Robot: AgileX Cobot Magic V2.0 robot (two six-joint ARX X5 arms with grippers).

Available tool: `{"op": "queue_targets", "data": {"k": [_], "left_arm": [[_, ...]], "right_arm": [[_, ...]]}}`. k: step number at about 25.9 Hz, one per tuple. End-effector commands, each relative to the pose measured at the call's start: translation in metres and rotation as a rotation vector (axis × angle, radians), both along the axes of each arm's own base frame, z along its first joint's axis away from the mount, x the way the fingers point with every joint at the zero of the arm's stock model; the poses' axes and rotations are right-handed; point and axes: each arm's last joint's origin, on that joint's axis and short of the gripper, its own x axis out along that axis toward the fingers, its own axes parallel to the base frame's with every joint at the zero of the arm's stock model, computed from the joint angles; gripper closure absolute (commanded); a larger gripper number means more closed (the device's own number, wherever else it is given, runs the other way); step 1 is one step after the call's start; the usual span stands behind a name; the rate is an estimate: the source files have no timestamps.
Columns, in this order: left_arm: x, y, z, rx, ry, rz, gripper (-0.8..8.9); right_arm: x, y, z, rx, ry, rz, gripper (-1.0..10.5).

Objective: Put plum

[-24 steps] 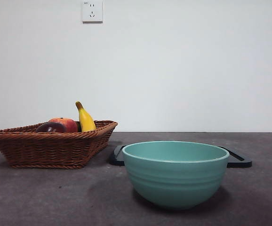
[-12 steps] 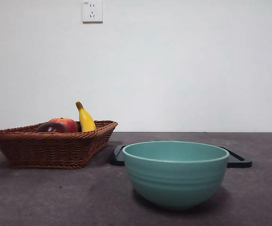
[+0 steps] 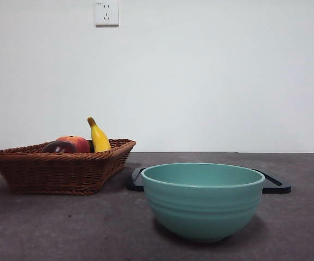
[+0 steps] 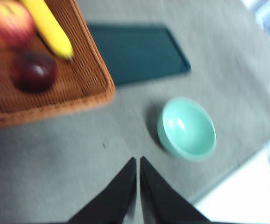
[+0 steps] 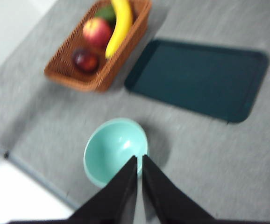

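The dark maroon plum (image 3: 58, 147) (image 4: 33, 72) (image 5: 86, 59) lies in a brown wicker basket (image 3: 59, 169) (image 4: 83, 88) (image 5: 97, 77) at the table's left, beside a red-orange fruit (image 3: 76, 143) and a yellow banana (image 3: 98, 136). A teal bowl (image 3: 202, 198) (image 4: 188, 128) (image 5: 115, 149) stands in front of a dark tray (image 3: 276, 184) (image 4: 135, 51) (image 5: 198, 77). My left gripper (image 4: 138, 161) is shut, high over bare table between basket and bowl. High over the bowl's rim hangs my right gripper (image 5: 139, 159), also shut. Neither arm shows in the front view.
A green fruit (image 5: 106, 13) lies at the basket's far end. A wall with a socket (image 3: 106, 13) stands behind the table. The table's near edge (image 5: 41, 179) runs close to the bowl.
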Motion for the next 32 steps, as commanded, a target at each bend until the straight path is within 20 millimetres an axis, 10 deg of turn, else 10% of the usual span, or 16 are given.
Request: {"op": "queue_targets", "data": {"k": [1, 8, 15, 32], "left_arm": [[-0.002, -0.002, 0.007, 0.029, -0.046, -0.056, 8.04], [-0.002, -0.002, 0.007, 0.029, -0.051, -0.060, 7.76], [-0.002, -0.002, 0.007, 0.029, -0.053, -0.059, 3.54], [0.033, -0.005, 0.008, 0.044, -0.096, 0.019, 3.48]], "right_arm": [[0.001, 0.004, 0.002, -0.043, 0.005, 0.083, 9.4], [0.004, 0.011, -0.003, -0.058, 0.058, 0.152, 9.4], [0.004, 0.011, -0.003, -0.053, 0.063, 0.146, 5.1], [0.004, 0.011, -0.002, -0.050, 0.065, 0.142, 5.1]]}}
